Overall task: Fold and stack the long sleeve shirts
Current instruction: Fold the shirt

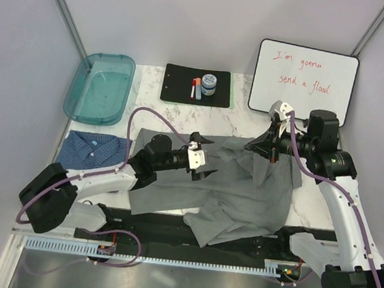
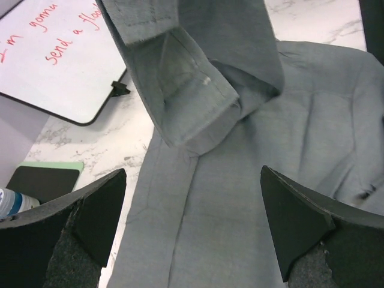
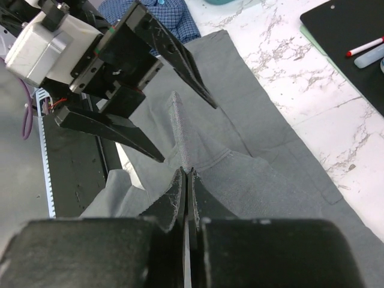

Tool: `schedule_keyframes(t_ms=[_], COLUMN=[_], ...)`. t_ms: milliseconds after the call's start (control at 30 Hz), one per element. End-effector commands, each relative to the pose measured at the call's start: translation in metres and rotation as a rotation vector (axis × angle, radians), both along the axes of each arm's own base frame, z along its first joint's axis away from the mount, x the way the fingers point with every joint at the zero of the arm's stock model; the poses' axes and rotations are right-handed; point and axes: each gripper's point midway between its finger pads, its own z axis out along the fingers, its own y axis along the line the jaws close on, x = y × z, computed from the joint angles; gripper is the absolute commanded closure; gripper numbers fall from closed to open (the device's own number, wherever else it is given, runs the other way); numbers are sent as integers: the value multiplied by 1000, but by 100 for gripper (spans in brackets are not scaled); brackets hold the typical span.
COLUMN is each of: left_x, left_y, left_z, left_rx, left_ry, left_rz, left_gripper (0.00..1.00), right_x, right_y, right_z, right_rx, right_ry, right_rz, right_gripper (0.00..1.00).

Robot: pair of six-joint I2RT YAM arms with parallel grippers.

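Note:
The grey long sleeve shirt (image 1: 235, 193) lies crumpled across the middle of the marble table. My right gripper (image 1: 264, 146) is shut on a raised fold of it (image 3: 187, 174), near the shirt's far right side, and the cloth peaks up from the table there. A cuffed sleeve (image 2: 192, 102) hangs in front of my left gripper (image 2: 192, 210). That gripper (image 1: 200, 160) hovers open over the shirt's upper middle with nothing between its fingers (image 2: 90, 210). The blue checked shirt (image 1: 94, 149) lies folded at the left, collar up.
A teal plastic tray (image 1: 100, 87) stands at the back left. A black mat (image 1: 181, 84) with a marker and a small jar lies at the back centre. A whiteboard (image 1: 304, 80) with red writing leans at the back right. Grey walls close the sides.

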Motion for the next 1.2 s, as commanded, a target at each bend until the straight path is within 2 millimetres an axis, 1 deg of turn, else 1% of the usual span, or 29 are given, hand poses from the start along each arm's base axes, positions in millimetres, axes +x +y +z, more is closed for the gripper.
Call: schedule_keyframes(t_ms=[0, 33, 67, 200, 300, 333, 433, 467, 500, 533, 567, 600, 633, 667, 700, 733, 767, 800, 833, 867, 900, 933, 967, 1000, 1033, 1067, 1100, 1133, 1167], left_x=[21, 20, 21, 27, 18, 11, 4, 1, -1, 1, 4, 5, 5, 3, 0, -4, -23, -32, -39, -46, -59, -59, -62, -72, -76, -82, -87, -100, -107], left_y=[-19, -24, -27, -35, -42, -46, -50, -52, -54, -55, -54, -54, -52, -51, -50, -49, -45, -41, -39, -33, -17, -16, -12, 3, 4, 11, 14, 27, 33], left_z=[61, 66, 65, 78, 90, 95, 102, 102, 101, 103, 102, 101, 112, 99, 98, 109, 83, 82, 92, 91, 60, 67, 63, 41, 48, 43, 37, 33, 28], left_rx=[-190, -201, -200, -246, -274, -284, -297, -291, -285, -283, -275, -262, -262, -198, -166, -136, -5, 42, 81, 130, 280, 344, 407, 530, 578, 636, 687, 759, 804], left_ry=[-173, -177, -175, -164, -158, -165, -158, -159, -161, -166, -161, -156, -188, -165, -170, -221, -156, -160, -204, -213, -148, -232, -248, -205, -236, -215, -188, -126, -93], left_rz=[51, 41, 39, 64, 37, 17, -9, -30, -37, -32, -18, -10, -7, -22, -37, -65, -158, -203, -238, -258, -297, -281, -278, -298, -288, -288, -290, -296, -310], left_gripper=[1, 1, 1, 1, 1, 2, 14, 32, 45, 61, 92, 98, 98, 98, 98, 98, 98, 98, 98, 98, 98, 98, 98, 98, 98, 98, 98, 98, 98], right_x=[-6, -6, -7, -12, -17, -20, -24, -25, -26, -28, -29, -29, -30, -27, -26, -23, -19, -16, -13, -5, -1, 5, 13, 18, 24, 31, 34, 37, 43], right_y=[5, 5, 5, 6, 6, 6, 5, 5, 5, 5, 5, 4, 3, 0, -1, -3, -7, -9, -11, -16, -18, -22, -27, -29, -32, -35, -36, -36, -37], right_z=[2, 1, 0, -3, -7, -9, -13, -13, -12, -13, -12, -13, -13, -16, -16, -18, -20, -19, -19, -17, -16, -11, -14, -16, -15, -22, -26, -28, -36], right_rx=[30, 30, 30, 26, 27, 19, 9, 9, 10, 10, 3, -3, -10, -27, -35, -45, -52, -54, -54, -61, -58, -58, -62, -65, -68, -73, -74, -78, -83], right_ry=[-18, -13, -9, -15, -4, -7, -8, -8, -12, -3, -23, -25, -23, -11, -7, 2, 28, 39, 53, 65, 84, 82, 101, 122, 134, 172, 198, 215, 251], right_rz=[58, 60, 64, 94, 117, 126, 143, 145, 149, 154, 159, 156, 150, 119, 100, 78, 40, 18, 0, -39, -66, -91, -120, -143, -165, -183, -191, -196, -203], right_gripper=[100, 100, 100, 100, 98, 98, 98, 98, 98, 98, 98, 97, 96, 83, 74, 66, 55, 50, 44, 41, 40, 39, 38, 38, 36, 35, 35, 35, 35])
